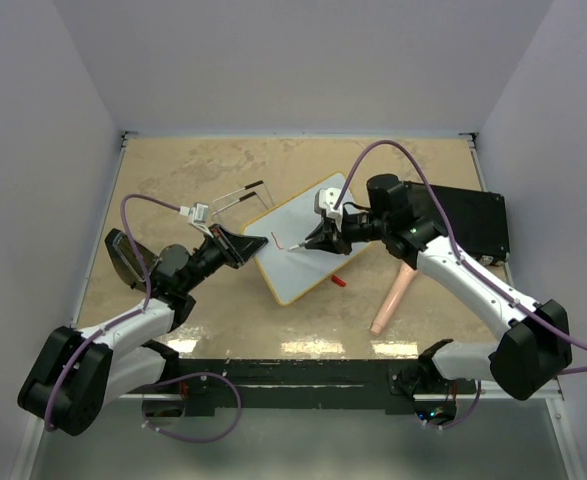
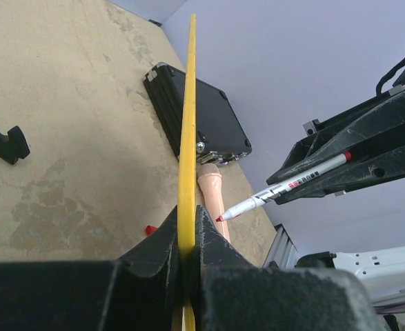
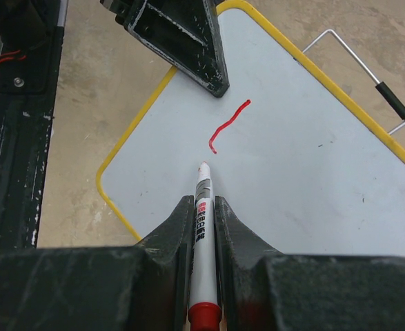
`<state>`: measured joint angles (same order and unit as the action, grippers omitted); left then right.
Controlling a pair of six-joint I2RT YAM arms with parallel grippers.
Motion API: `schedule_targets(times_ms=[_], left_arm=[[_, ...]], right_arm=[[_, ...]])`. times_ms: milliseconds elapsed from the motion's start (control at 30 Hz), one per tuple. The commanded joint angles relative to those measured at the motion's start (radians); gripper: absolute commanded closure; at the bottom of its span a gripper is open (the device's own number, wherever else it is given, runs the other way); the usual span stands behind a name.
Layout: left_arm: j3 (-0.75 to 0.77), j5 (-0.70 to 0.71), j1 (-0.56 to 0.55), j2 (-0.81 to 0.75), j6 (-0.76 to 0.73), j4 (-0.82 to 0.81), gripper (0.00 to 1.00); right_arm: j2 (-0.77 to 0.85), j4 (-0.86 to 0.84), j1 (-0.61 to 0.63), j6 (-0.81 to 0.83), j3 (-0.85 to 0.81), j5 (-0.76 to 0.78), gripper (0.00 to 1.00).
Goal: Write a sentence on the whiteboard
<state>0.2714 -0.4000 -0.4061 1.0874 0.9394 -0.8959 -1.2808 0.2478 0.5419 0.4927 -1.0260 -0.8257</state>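
1. Table (image 1: pixel 173 180): flat top, beige, mottled with paler and darker patches like stone. The left wrist view shows worn blotches on it.
2. Back wall (image 1: pixel 303 60): plain pale panel standing along the table's far edge.
3. Left wall (image 1: pixel 33 150): plain pale lavender-white panel rising from the table's left edge.
4. Right wall (image 1: pixel 563 130): matching panel at the table's right edge.
5. Corner fittings (image 1: pixel 125 138): small, metal-looking, one at each far corner of the table.
6. Rail (image 1: pixel 303 385): black, scuffed, along the table's near edge.
7. Light: bright glare patches (image 1: pixel 313 347) on the table top just beyond the rail; soft shadows elsewhere.
8. Grey surface (image 1: pixel 303 450): dull, past the table's near edge; floor or shelf, unclear.
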Motion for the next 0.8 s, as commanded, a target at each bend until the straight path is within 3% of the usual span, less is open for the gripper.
schedule_targets(times_ms=[0, 767], left_arm=[[0.025, -0.017, 0.004, -0.040, 0.015, -0.155, 1.00], [0.020, -0.033, 0.004, -0.020, 0.036, -0.207, 1.00]], right_arm=[[0.021, -0.048, -0.003, 0.020, -0.002, -0.009, 1.00], [-0.011, -0.028, 0.018, 0.049, -0.022, -0.004, 1.00]])
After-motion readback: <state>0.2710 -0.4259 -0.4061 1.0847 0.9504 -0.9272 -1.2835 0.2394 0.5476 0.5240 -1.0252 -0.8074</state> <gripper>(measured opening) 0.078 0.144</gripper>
